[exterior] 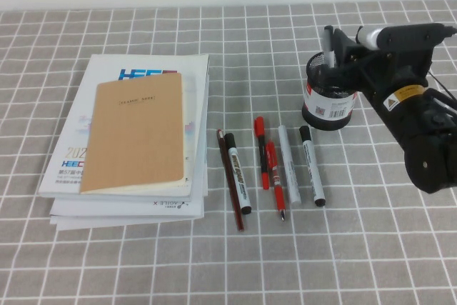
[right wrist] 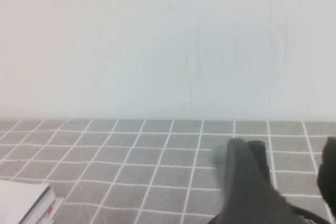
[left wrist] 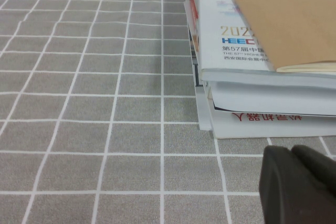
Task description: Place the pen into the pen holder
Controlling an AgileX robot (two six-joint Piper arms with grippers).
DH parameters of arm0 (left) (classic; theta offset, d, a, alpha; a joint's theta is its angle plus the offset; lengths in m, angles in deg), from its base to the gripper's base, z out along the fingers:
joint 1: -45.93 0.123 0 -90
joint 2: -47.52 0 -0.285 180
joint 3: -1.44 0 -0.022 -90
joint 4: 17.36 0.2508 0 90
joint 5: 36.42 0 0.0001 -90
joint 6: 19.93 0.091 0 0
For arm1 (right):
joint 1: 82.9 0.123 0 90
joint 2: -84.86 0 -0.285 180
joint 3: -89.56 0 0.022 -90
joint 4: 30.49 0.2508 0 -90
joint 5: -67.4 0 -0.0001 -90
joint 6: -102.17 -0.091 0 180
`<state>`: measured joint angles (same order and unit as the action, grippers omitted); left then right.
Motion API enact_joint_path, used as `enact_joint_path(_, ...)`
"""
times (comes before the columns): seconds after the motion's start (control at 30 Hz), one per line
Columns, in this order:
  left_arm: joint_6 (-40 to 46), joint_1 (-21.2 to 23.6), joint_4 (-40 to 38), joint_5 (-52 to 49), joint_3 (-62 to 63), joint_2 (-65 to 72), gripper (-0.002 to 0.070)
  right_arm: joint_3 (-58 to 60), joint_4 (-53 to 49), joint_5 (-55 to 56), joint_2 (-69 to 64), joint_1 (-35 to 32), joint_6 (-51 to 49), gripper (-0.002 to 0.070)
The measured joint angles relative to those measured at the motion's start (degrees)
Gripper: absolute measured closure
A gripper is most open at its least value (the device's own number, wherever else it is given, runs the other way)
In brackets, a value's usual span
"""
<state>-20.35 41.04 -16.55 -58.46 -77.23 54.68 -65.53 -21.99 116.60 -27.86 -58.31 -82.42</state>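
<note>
The black mesh pen holder [exterior: 328,98], with a white and red sticker, stands at the right of the table. The slim grey pen [exterior: 328,38] stands upright in it at its far left rim, its top sticking out. My right gripper [exterior: 341,51] hovers just over the holder's mouth, its fingers apart, with the pen beside them and not between them. In the right wrist view the gripper [right wrist: 286,161] is open, the pen's top [right wrist: 218,154] is a grey blur outside one finger, and the holder's rim [right wrist: 310,216] lies below. My left gripper [left wrist: 290,150] is shut and empty, low near the book stack.
A stack of books with a tan notebook [exterior: 136,133] on top lies at the left. A row of pens lies in the middle: a dark pen [exterior: 230,180], a black marker [exterior: 238,173], a red marker [exterior: 261,149], a red pen [exterior: 275,180], a grey marker [exterior: 288,163] and a white black-capped marker [exterior: 311,166].
</note>
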Motion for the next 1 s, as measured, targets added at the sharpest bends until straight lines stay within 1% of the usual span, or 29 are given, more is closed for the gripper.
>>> enact_joint_path(0.1, 0.00, 0.00, 0.00, 0.00, 0.00, 0.00, 0.0680, 0.00, -0.04, -0.28, 0.69, 0.00, 0.13, 0.0418)
enact_joint_path(0.17, 0.00, 0.00, 0.00, 0.00, 0.00, 0.00, 0.0680, 0.55, -0.14, -0.40, 2.32, 0.12, 0.13, 0.0449)
enact_joint_path(0.2, 0.00, 0.00, 0.00, 0.00, 0.00, 0.00, 0.0680, 1.20, -0.43, -0.40, 3.82, 0.26, 0.13, 0.0480)
enact_joint_path(0.3, 0.00, 0.00, 0.00, 0.00, 0.00, 0.00, 0.0680, 4.40, -2.17, -0.40, 9.68, 1.24, 0.13, 0.0610)
enact_joint_path(0.33, 0.00, 0.00, 0.00, 0.00, 0.00, 0.00, 0.0680, 5.96, -2.98, -0.40, 12.13, 1.59, 0.13, 0.0638)
enact_joint_path(0.4, 0.00, 0.00, 0.00, 0.00, 0.00, 0.00, 0.0680, 9.45, -4.15, -0.40, 16.83, 2.31, 0.13, 0.0665)
enact_joint_path(0.5, 0.00, 0.00, 0.00, 0.00, 0.00, 0.00, 0.0680, 14.57, -4.68, -1.05, 25.23, 3.08, 0.94, 0.0681)
enact_joint_path(0.6, 0.00, 0.00, 0.00, 0.00, 0.00, 0.00, 0.0680, 18.55, -4.79, -5.73, 33.82, 3.60, 3.01, 0.0686)
enact_joint_path(0.67, 0.00, 0.00, 0.00, 0.00, 0.00, 0.00, 0.0680, 20.00, -4.79, -11.40, 39.35, 3.61, 3.65, 0.0687)
enact_joint_path(0.83, 0.00, 0.00, 0.00, 0.00, 0.00, 0.00, 0.0680, 20.76, -4.86, -31.41, 52.26, 3.61, 4.26, 0.0688)
enact_joint_path(1.0, 0.00, 0.00, 0.00, 0.00, 0.00, 0.00, 0.0680, 20.76, -4.92, -43.19, 60.77, 3.61, 4.59, 0.0688)
